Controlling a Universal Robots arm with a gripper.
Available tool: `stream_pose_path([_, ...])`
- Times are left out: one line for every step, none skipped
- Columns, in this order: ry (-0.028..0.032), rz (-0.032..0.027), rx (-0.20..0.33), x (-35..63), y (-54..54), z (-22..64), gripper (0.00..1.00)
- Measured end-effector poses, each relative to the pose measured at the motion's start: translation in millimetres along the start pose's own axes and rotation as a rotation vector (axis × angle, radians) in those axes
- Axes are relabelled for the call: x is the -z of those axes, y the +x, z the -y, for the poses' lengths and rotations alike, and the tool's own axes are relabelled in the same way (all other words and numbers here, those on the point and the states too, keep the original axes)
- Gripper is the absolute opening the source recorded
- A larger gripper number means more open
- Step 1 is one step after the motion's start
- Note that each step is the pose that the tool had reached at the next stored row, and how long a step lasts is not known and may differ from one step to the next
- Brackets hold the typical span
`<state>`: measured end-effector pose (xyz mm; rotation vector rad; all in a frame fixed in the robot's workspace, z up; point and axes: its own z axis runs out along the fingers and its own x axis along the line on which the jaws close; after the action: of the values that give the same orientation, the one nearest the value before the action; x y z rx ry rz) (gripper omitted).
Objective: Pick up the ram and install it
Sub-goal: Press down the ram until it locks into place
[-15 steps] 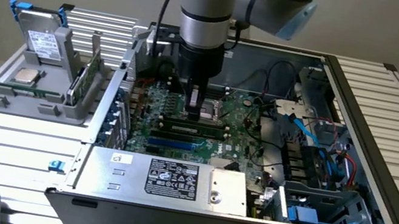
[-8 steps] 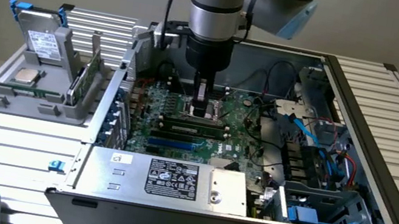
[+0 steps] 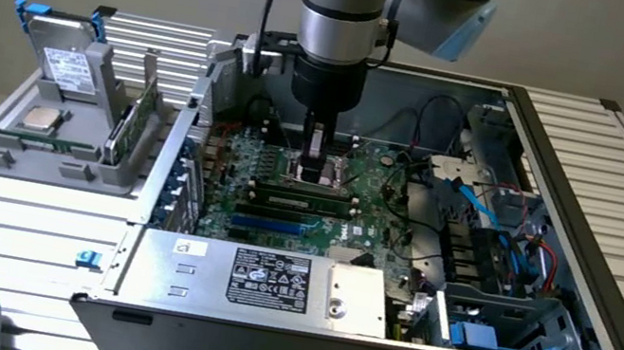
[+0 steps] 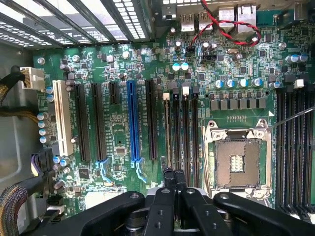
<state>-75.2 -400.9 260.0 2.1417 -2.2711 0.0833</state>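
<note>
Claw (image 4: 174, 179) closed, holding nothing, low over the motherboard (image 4: 123, 128) beside the empty processor socket (image 4: 238, 162) — ram (image 3: 303, 199) sits in its slot mid-board — any tilt or uneven push could leave it half-seated.

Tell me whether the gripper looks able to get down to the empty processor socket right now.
Probably yes. The gripper, shut, hangs just beside the processor socket over the motherboard; the case is open on top and nothing lies across the socket.
</note>
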Motion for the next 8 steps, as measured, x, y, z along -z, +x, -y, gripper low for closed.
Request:
stream_pose_path([0.0000, 0.0000, 0.000, 0.0, 0.0, 0.0, 0.11])
stream_pose_path([0.0000, 0.0000, 0.000, 0.0, 0.0, 0.0, 0.11])
stream_pose_path([0.0000, 0.0000, 0.000, 0.0, 0.0, 0.0, 0.11])
stream_pose_path([0.0000, 0.0000, 0.000, 0.0, 0.0, 0.0, 0.11])
stream_pose_path([0.0000, 0.0000, 0.000, 0.0, 0.0, 0.0, 0.11])
stream_pose_path([0.0000, 0.0000, 0.000, 0.0, 0.0, 0.0, 0.11])
stream_pose_path([0.0000, -0.0004, 0.000, 0.0, 0.0, 0.0, 0.11])
stream_pose_path([-0.0003, -0.0007, -0.006, 0.0, 0.0, 0.0, 0.11])
